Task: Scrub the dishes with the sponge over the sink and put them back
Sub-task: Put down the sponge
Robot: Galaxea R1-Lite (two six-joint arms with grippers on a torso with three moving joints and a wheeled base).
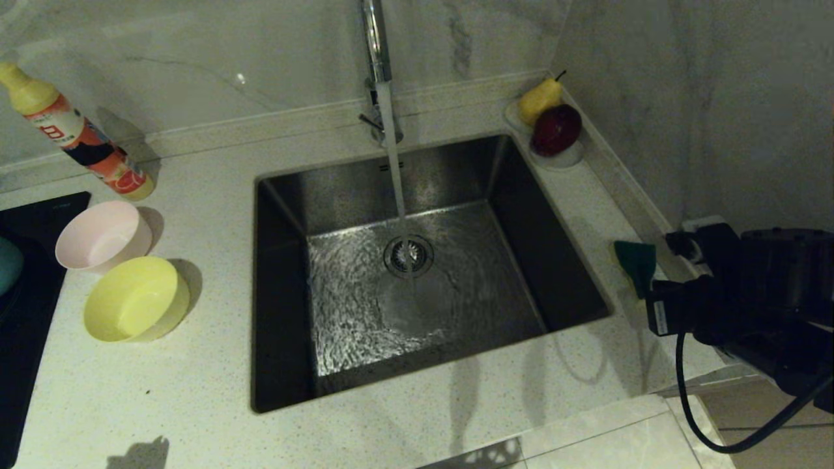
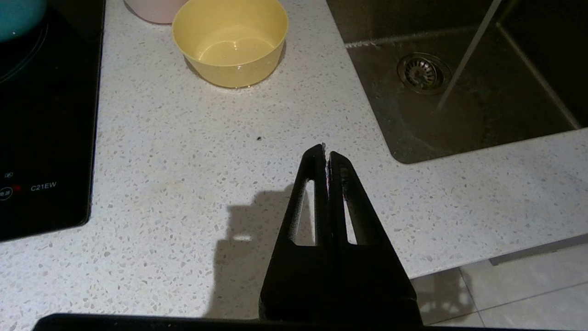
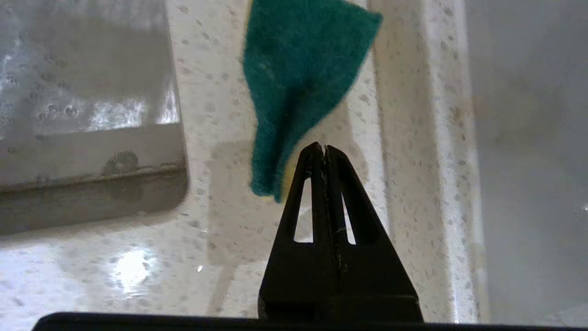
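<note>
- Three bowls were in view, and the yellow one looked wet, as if already washed: the pink bowl (image 1: 103, 236) and the yellow bowl (image 1: 136, 299) sat side by side on the counter (image 1: 195, 391) left of the sink (image 1: 417, 273), both open side up and apart from the water.
- Water was running from the tap (image 1: 376, 58) onto the basin floor just in front of the drain, the basin holding no dish.
- The sponge (image 3: 298, 92) lay on the counter right of the sink, green face up, with the right claw (image 3: 325, 148) just short of it, fingers pressed together and holding nothing.
- The left claw (image 2: 325, 149) hung over bare counter near the front edge, also closed and empty.
- So some of the scrubbing looked already done.
- The blue bowl (image 1: 9, 266) was cut off at the left edge, on the dark cooktop (image 1: 26, 339).
- Whether the right claw actually touched the sponge was hard to say.
</note>
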